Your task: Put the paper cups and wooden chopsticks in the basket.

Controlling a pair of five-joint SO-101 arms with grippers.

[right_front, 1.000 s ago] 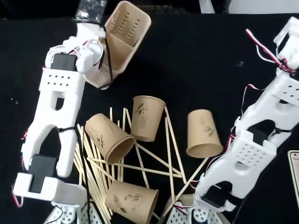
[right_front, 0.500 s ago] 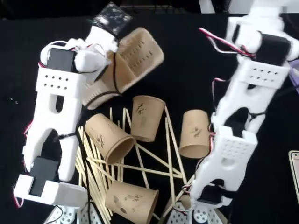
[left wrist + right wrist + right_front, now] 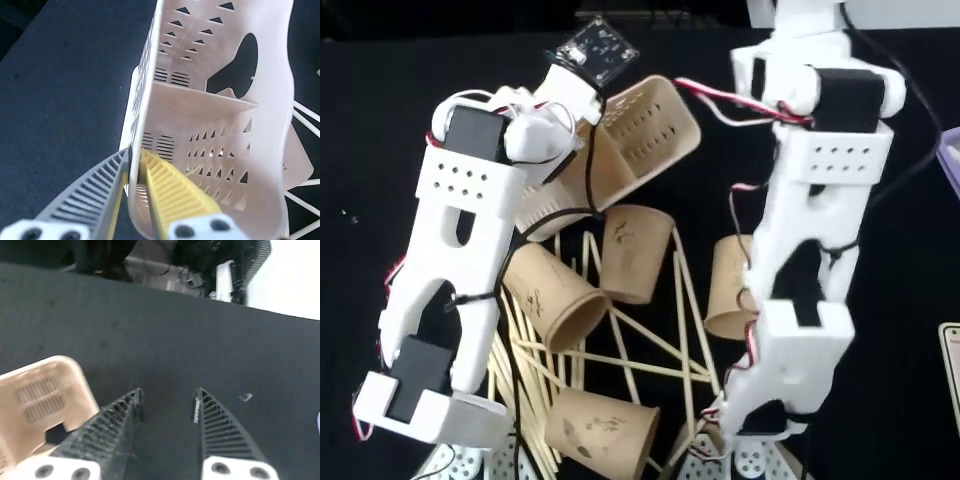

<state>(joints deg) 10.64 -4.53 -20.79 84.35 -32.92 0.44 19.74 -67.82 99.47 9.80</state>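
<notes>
My left gripper (image 3: 135,162) is shut on a wall of the beige perforated basket (image 3: 215,100), grey finger outside and yellow finger inside. The basket (image 3: 640,125) hangs tilted at the back of the black table. Below it, three paper cups (image 3: 550,295) (image 3: 600,430) lie on their sides. The right arm (image 3: 820,200) partly hides another cup (image 3: 728,285). Wooden chopsticks (image 3: 640,345) are scattered among the cups. My right gripper (image 3: 167,397) is open over bare table beside the basket (image 3: 45,390).
A card (image 3: 950,360) lies at the table's right edge, with a purple object (image 3: 952,160) above it. Both white arms stretch over the middle of the table. Room clutter (image 3: 220,270) stands beyond the table's far edge.
The left arm has carried the basket rightwards and tilted it more. The right arm has swung from the right edge in towards the centre, now covering part of the right-hand cup.
</notes>
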